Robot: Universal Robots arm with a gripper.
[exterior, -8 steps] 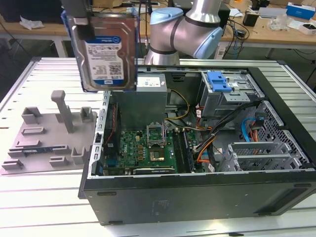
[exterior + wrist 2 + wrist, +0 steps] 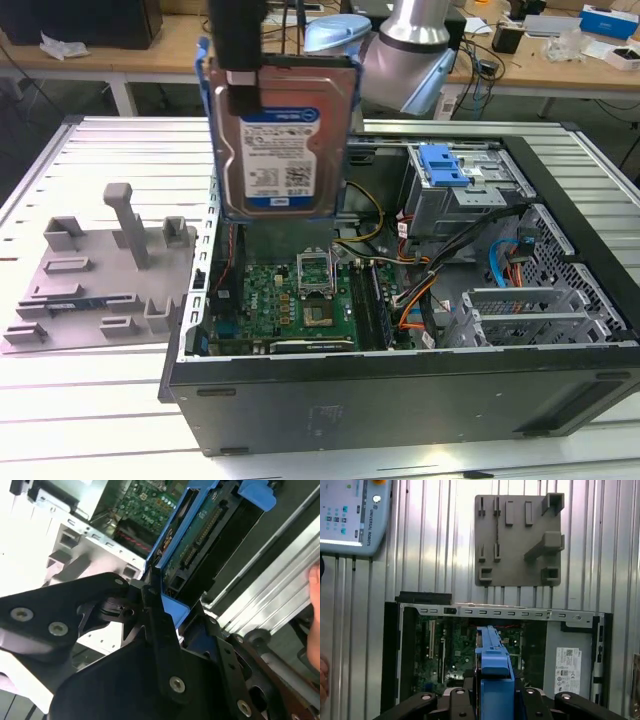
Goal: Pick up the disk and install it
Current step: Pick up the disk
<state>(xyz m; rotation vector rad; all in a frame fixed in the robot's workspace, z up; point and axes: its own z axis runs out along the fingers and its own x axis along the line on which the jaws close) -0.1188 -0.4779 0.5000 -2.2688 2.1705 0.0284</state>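
"Over the open case (image 2: 400, 400), where've we got the disk (image 2: 285, 140) rn?"

"Hanging on edge above the case, toward the exterior view's left, label side facing that cam. It's well clear of the board (image 2: 300, 290) below, and nothing inside touches it."

"And the claw (image 2: 238, 80)?"

"Clamped tight on the disk at its top edge. In the second wrist view the fingers (image 2: 162, 645) pinch the blue frame (image 2: 172, 610) at the plug end, so we reckon the grip sits on plastic, not on the circuit side."

"Why upright?"

"Our guess is that edge-on it's slim. The first wrist view has the blue frame (image 2: 495, 660) as a narrow strip over the board, which would suit passing between walls and cables. Holding it at the top also leaves the lower edge free."

"Installed?"

"Not yet, imo. The drive cage (image 2: 450, 190) w/ its blue latch (image 2: 443, 163) sits at the exterior view's right, apart from the disk. The pick-up part looks done."

"Anything else nearby?"

"A grey plate (image 2: 90, 280) w/ pegs lies flat on the ribbed table (image 2: 120, 140) just beside the case, at the exterior view's left. Prob a parts holder."
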